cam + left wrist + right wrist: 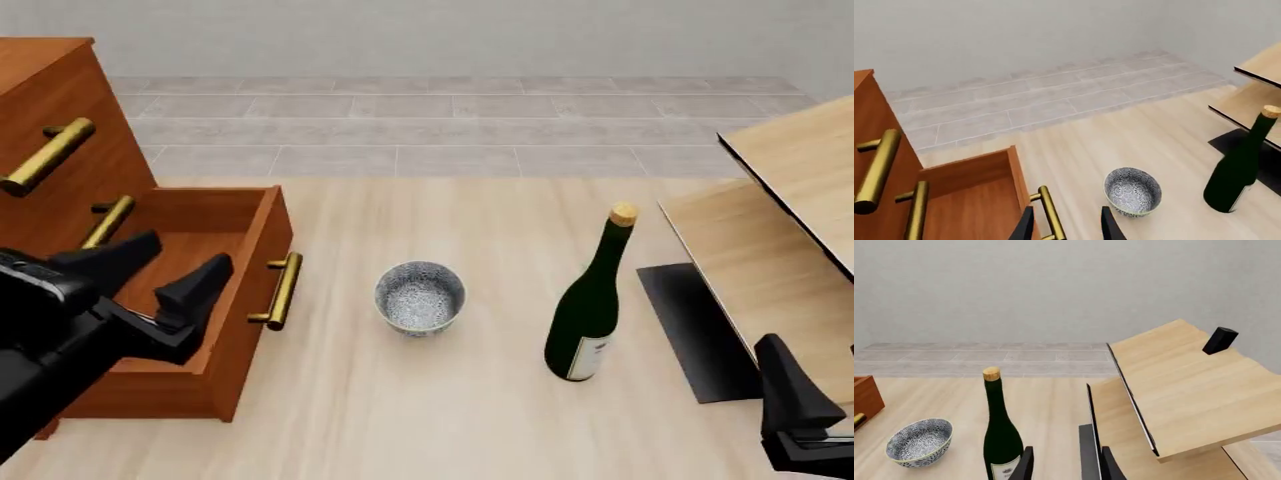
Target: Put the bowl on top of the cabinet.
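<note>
— On the wine bottle [587,310], any writing to read?
— Only a pale label low on the dark green glass, too small to make out. Cork on top, standing upright on the light wood floor.

— And the bowl [420,297]?
— Upright on the floor, speckled grey-white, between the cabinet [80,150] and the bottle, near both but touching neither. Nothing in it, nothing gripping it.

— Around it, anything in the way?
— Lowest drawer [200,300] of the reddish-brown cabinet pulled out, brass bar handle [280,290] facing the bowl. Pale panelled furniture [787,220] with black edges off to the right, beyond the bottle. Grey tiles and a plain wall further back.

— Left gripper [160,280]?
— Hovering over the open drawer, fingers spread well apart, nothing between them. Seen from the left wrist, just the two dark fingertips [1022,227], the drawer handle rising between them and the bowl a little past.

— Right gripper [1064,465]?
— Low at the right, close by the pale furniture. In the front view only part of one dark finger visible. From the right wrist, two fingers apart and empty, with a black panel edge standing in the gap.

— Anything one view adds?
— From the right wrist only: a small black block [1219,340] on the pale top panel.
</note>
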`<action>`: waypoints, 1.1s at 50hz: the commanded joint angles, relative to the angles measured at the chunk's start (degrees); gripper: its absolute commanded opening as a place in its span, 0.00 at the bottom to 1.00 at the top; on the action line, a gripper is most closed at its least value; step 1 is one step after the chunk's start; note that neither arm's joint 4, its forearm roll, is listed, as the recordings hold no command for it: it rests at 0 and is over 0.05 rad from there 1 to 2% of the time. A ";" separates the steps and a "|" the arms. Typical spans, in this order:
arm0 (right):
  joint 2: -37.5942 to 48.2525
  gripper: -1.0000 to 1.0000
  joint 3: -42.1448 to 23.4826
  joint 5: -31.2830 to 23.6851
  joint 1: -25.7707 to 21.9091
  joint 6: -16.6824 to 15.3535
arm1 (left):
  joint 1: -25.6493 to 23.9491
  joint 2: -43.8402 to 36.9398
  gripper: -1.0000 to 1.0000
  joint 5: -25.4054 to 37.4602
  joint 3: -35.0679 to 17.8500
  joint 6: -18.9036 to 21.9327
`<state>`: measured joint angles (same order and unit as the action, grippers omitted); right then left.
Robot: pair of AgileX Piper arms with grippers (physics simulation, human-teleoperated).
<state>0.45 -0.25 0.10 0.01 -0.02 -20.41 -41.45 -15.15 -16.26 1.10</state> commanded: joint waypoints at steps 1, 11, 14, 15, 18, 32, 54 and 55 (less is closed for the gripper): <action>0.01 1.00 0.00 0.00 0.00 -0.01 | -3.21 -5.98 1.00 0.29 -4.34 1.09; -0.01 1.00 0.00 0.00 -0.01 -0.01 | -5.29 -10.43 1.00 2.45 -8.72 1.36; 0.00 1.00 0.00 0.00 0.00 0.00 | -6.22 -12.54 1.00 3.34 -10.43 1.16; 0.01 1.00 0.00 0.00 -0.01 0.00 | -6.49 -12.81 1.00 3.52 -10.75 1.17; -0.01 1.00 0.00 0.00 0.00 0.00 | -7.70 -14.50 1.00 3.85 -12.02 1.11; 0.00 1.00 0.00 0.00 0.00 0.00 | -13.59 -21.62 1.00 6.98 -18.10 0.62; 0.00 1.00 0.00 0.00 0.00 -0.01 | -15.86 -27.13 1.00 7.79 -23.13 1.88; 0.01 1.00 0.00 0.00 0.00 0.00 | -15.79 -27.81 1.00 7.93 -23.56 1.67</action>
<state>0.45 -0.25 0.10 0.01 -0.03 -35.21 -65.95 -7.63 -37.34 2.48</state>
